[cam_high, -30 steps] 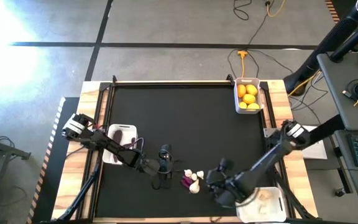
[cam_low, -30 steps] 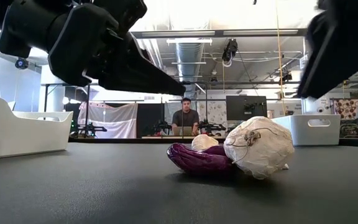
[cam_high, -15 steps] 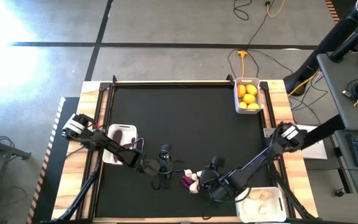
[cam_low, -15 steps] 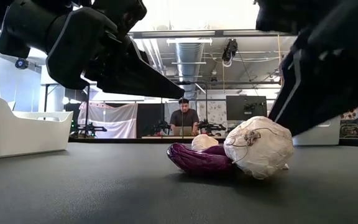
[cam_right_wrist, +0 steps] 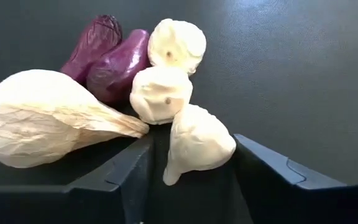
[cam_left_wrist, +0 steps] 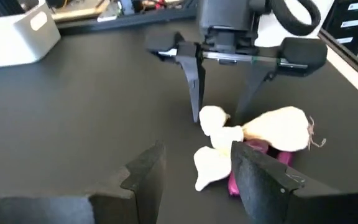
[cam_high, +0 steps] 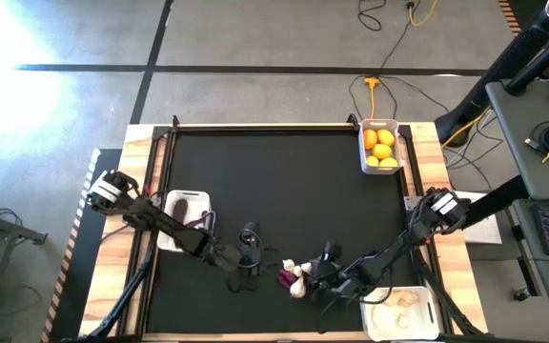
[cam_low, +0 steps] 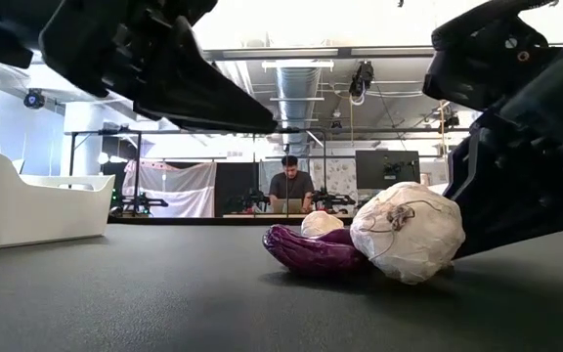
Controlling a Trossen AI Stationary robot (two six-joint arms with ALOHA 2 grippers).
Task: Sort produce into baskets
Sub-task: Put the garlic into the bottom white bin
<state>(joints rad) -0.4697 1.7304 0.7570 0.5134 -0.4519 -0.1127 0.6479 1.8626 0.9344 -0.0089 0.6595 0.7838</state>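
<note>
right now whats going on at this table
Two robot arms are sorting produce into white baskets. The right gripper is down at a small pile near the table's front, its open fingers either side of one garlic clove; more garlic and a purple vegetable lie touching there. The left gripper hangs open just beside the pile. The basket of citrus sits at the far right corner.
</note>
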